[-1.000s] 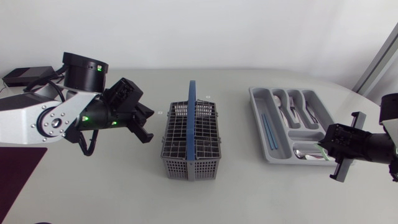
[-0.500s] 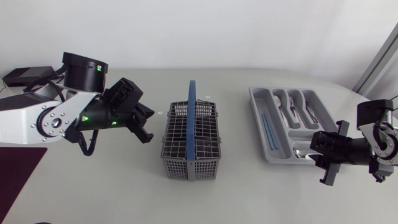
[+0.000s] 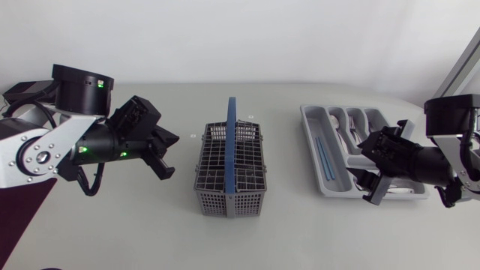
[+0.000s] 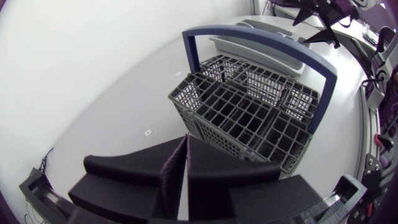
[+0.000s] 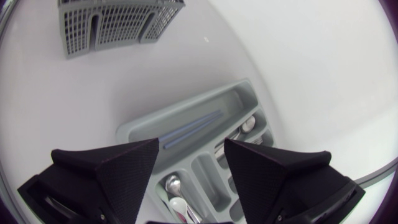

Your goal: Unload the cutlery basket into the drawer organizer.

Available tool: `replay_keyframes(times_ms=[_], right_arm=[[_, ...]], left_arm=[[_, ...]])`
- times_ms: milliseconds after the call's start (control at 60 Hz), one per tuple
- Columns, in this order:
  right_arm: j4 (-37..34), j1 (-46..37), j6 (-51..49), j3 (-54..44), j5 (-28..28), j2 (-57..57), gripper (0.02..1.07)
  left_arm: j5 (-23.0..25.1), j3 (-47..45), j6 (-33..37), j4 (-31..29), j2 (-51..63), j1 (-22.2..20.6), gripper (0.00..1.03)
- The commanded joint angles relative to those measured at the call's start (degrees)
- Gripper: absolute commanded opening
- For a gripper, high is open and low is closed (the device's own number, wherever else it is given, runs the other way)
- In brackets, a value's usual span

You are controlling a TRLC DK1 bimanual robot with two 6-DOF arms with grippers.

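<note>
The grey cutlery basket [image 3: 229, 176] with its blue handle [image 3: 230, 131] stands mid-table; no cutlery shows in it in the left wrist view, where the basket [image 4: 249, 118] lies just ahead of my left gripper [image 4: 185, 171], shut and empty. From above, the left gripper [image 3: 166, 154] hangs left of the basket. The grey drawer organizer [image 3: 309, 124] at the right holds spoons, forks and two blue sticks [image 3: 322, 157]. My right gripper [image 3: 379, 166] hovers open over its near end. Between its fingers the right wrist view shows the organizer [image 5: 143, 127], a spoon [image 5: 176, 186] and the blue sticks [image 5: 193, 129].
A dark mat [image 3: 19, 217] covers the front left corner and a black box [image 3: 30, 91] sits at the far left. The basket [image 5: 118, 22] is well to the left of the right gripper. Bare table lies between basket and organizer.
The right gripper has opened and moved left and farther in, over the organizer's near end. The left arm has drawn back slightly to the left, still shut.
</note>
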Motion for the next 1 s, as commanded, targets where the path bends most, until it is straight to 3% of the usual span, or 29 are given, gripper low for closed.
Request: replay_keyframes(times_ms=[0, 133, 517, 783, 983], right_arm=[[0.46, 2.41, 7.45, 3.02, -1.39, 0.15, 0.8], [2.83, 7.07, 15.98, 6.89, -3.76, 4.81, 0.78], [7.31, 22.27, 29.6, 11.2, -12.55, 13.6, 0.08], [6.96, 30.0, 33.03, 12.43, -16.51, 16.23, 0.07], [7.05, 32.38, 32.06, 13.48, -15.8, 23.97, 0.07]], left_arm=[[0.75, -2.11, 1.56, -0.93, -1.64, -0.91, 0.16], [0.84, -4.14, 2.44, -2.95, -4.45, -2.76, 0.16], [0.84, -6.95, 3.32, -6.64, -8.85, -6.01, 0.16], [0.93, -9.15, 4.9, -9.36, -11.39, -8.21, 0.16], [1.45, -9.5, 5.34, -10.42, -11.57, -10.67, 0.16]])
